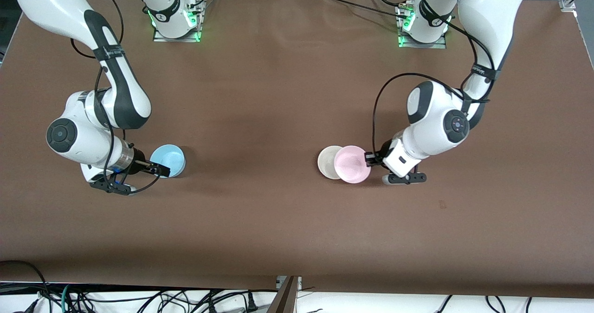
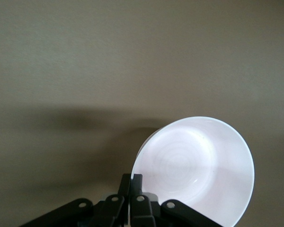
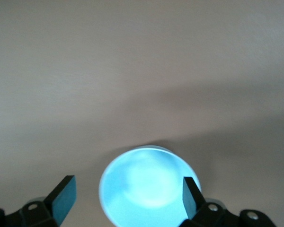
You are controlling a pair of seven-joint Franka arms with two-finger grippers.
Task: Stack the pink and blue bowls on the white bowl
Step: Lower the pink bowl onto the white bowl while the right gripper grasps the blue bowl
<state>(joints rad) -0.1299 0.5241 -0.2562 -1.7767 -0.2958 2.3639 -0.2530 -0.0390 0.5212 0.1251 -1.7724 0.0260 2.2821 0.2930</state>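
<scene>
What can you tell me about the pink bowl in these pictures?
The pink bowl is small, round and plain, pale rosy, with a smooth plastic look. The left gripper is shut on its rim at the edge toward the left arm's end of the table. The bowl appears tilted and lifted, its open side facing up, and it overlaps the white bowl beside it. Whether the two bowls touch cannot be told. Its inside is empty.

Both arms are glossy white with black joint bands and round dark end caps. Black cables loop along each. Green lights glow at both bases. Each tool is black; the right tool's (image 3: 128, 196) pads look teal.
</scene>
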